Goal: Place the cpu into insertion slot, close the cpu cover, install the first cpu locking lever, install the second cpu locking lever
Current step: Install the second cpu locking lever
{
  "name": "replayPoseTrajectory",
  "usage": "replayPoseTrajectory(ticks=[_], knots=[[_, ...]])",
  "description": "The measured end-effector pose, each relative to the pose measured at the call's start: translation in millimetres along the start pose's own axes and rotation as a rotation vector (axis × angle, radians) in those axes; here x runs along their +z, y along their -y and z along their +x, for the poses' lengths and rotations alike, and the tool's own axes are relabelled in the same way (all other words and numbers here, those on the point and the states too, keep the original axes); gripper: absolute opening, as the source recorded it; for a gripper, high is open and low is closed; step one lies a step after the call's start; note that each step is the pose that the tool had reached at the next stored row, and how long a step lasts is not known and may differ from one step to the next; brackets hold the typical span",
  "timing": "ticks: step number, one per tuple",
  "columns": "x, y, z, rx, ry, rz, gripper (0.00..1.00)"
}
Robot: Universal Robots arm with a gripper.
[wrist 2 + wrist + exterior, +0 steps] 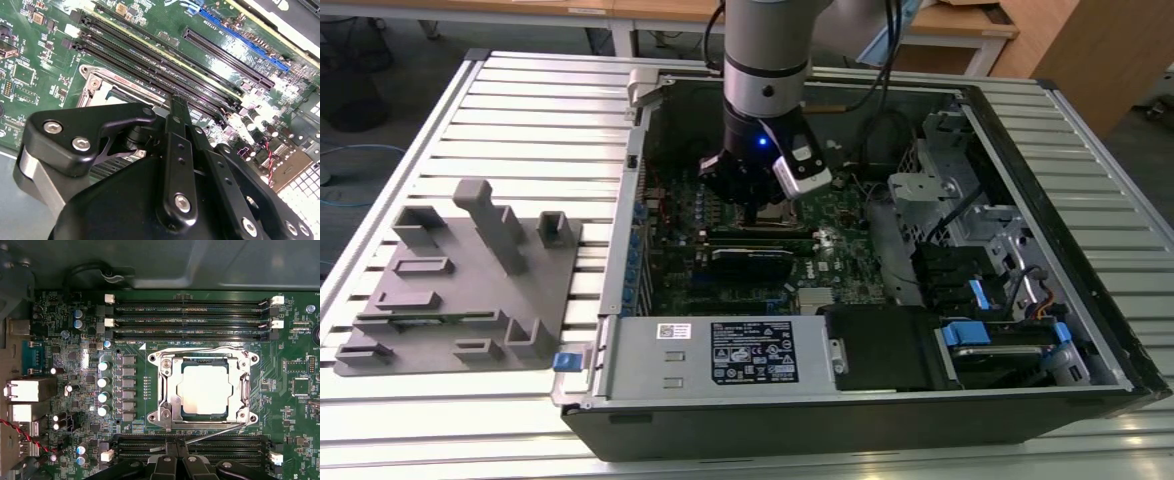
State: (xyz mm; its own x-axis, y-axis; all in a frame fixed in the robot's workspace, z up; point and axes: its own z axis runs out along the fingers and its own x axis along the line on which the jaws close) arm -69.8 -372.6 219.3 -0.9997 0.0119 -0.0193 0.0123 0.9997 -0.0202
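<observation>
In the first wrist view the silvery cpu [205,389] lies flat in the insertion slot [154,416] on the green motherboard [285,410]. The metal cpu cover [169,390] lies down around it. A thin wire locking lever [215,434] runs slanted along the socket's near side, and its free end reaches my gripper [177,452]. The black fingers are pressed together with nothing between them. In the second wrist view my gripper [176,107] sits over the socket's corner [92,82]. From outside, my gripper [754,205] hangs low inside the open computer case.
Long memory slots [190,315] flank the socket on both sides, and capacitors [103,382] stand beside it. A black card [747,262] sits just below the socket in the exterior view. A grey fixture block [467,280] lies on the slatted table at that view's left.
</observation>
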Motion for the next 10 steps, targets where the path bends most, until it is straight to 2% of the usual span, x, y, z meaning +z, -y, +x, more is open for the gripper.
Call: replayPoseTrajectory(ticks=[10], knots=[[7.0,-0.1,0.2,0.0,0.0001,0.0,0.11]])
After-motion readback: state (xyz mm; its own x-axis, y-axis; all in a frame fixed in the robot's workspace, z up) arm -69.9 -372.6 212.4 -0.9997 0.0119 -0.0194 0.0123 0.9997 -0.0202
